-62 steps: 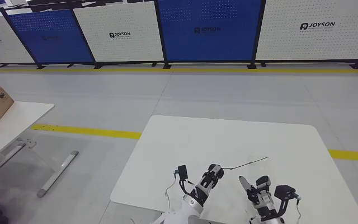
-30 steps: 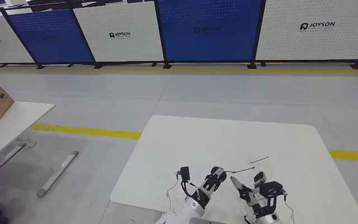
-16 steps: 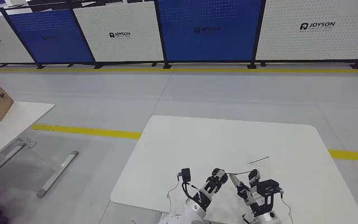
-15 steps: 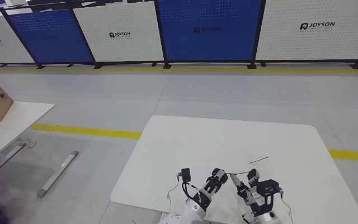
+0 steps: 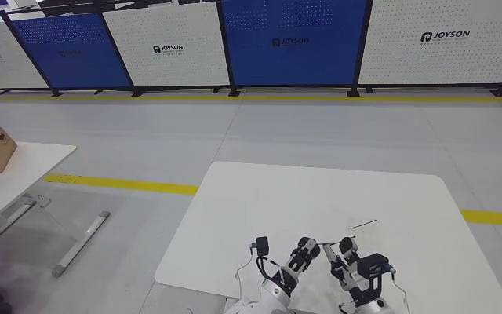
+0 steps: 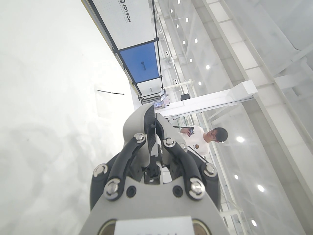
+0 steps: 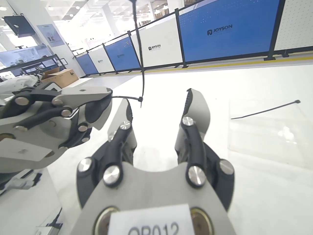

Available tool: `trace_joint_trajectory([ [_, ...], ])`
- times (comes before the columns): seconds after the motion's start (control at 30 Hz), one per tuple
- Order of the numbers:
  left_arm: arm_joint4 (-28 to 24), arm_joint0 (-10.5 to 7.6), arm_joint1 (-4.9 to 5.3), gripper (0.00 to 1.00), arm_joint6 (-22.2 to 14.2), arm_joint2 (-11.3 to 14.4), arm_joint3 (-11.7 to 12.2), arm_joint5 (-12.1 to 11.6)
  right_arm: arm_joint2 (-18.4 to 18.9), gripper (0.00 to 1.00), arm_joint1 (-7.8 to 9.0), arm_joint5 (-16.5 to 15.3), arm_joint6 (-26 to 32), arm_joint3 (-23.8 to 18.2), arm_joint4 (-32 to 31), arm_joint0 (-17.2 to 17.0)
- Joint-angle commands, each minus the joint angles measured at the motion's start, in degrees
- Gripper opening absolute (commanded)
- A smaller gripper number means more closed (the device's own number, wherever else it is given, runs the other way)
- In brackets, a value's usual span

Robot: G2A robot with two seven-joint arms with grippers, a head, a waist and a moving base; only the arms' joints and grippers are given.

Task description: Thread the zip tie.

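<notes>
Right wrist view: left tool pinches the zip tie above the near edge of the worktop, right tool spread alongside. Likely light, springy, slick, seemingly kinked; best gripped near its free tip.

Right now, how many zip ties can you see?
3. First tie in the left fingers; second tie crosses its free end, apparently threaded through; third tie lies loose on the table. Others may be hidden from view.
</notes>
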Motion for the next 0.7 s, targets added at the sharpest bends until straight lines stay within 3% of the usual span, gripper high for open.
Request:
trace_joint_trajectory([
  [0.0, 0.23, -0.04, -0.03, 0.00, 0.09, 0.14, 0.06, 0.04, -0.12, 0.40, 0.01, 0.20, 0.07, -0.05, -0.20, 0.03],
  [0.1, 0.65, -0.07, -0.07, 0.00, 0.36, 0.32, 0.15, 0.15, -0.29, 0.33, 0.02, 0.54, 0.16, -0.14, -0.49, 0.08],
  [0.43, 1.27, -0.34, -0.22, 0.00, 0.88, 0.79, 0.69, 0.32, -0.93, 0.27, 0.06, 1.41, 0.24, -0.06, -1.64, 0.16],
  [0.67, 1.46, -0.85, -0.39, 0.00, 1.16, 1.16, 1.32, 0.43, -1.24, 0.15, 0.09, 1.65, 0.26, 0.09, -2.04, 0.32],
])
